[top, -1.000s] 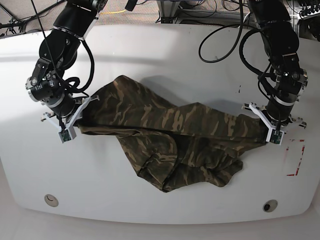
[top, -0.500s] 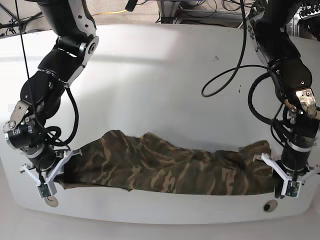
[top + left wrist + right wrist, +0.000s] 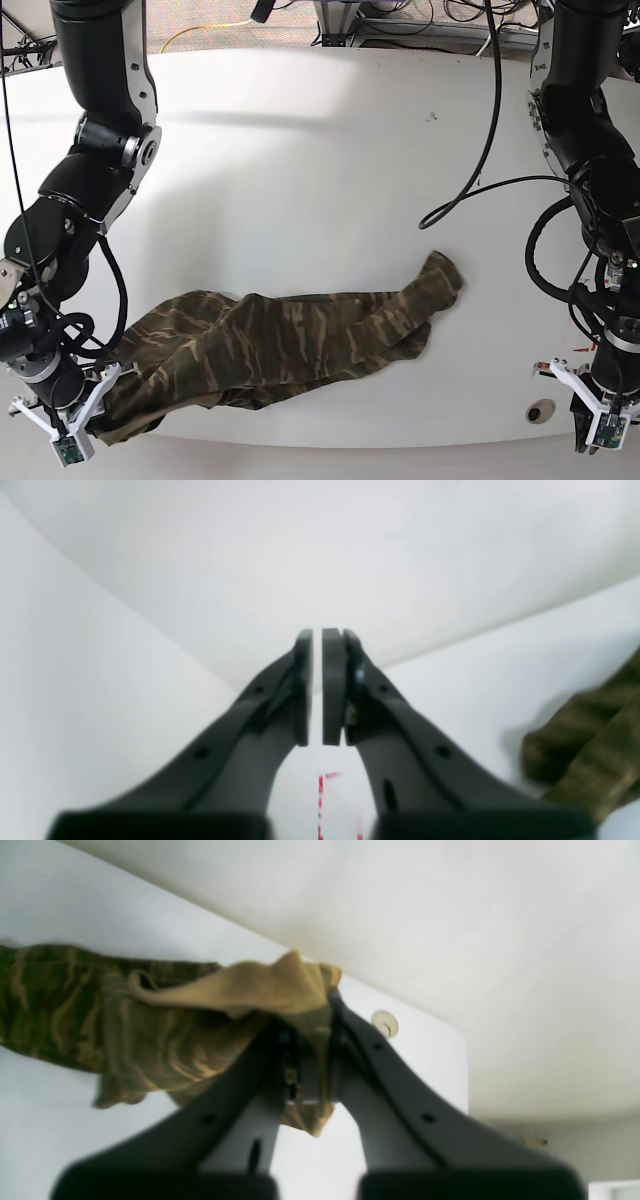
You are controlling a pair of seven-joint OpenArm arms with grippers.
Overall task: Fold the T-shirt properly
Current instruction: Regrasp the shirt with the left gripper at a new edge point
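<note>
The shirt lies bunched along the table's near edge. Right gripper is clamped on its end; left gripper is nearly closed, apparently empty, apart from the cloth. Step: spreading. Next: regrasp the free end.

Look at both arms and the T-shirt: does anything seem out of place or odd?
Yes. Only the right hand grips the T-shirt. The left hand is nearly shut on nothing, apart from the cloth, whose far end lies loose on the table. The shirt is bunched into a rumpled strip at the near edge rather than spread flat.
</note>
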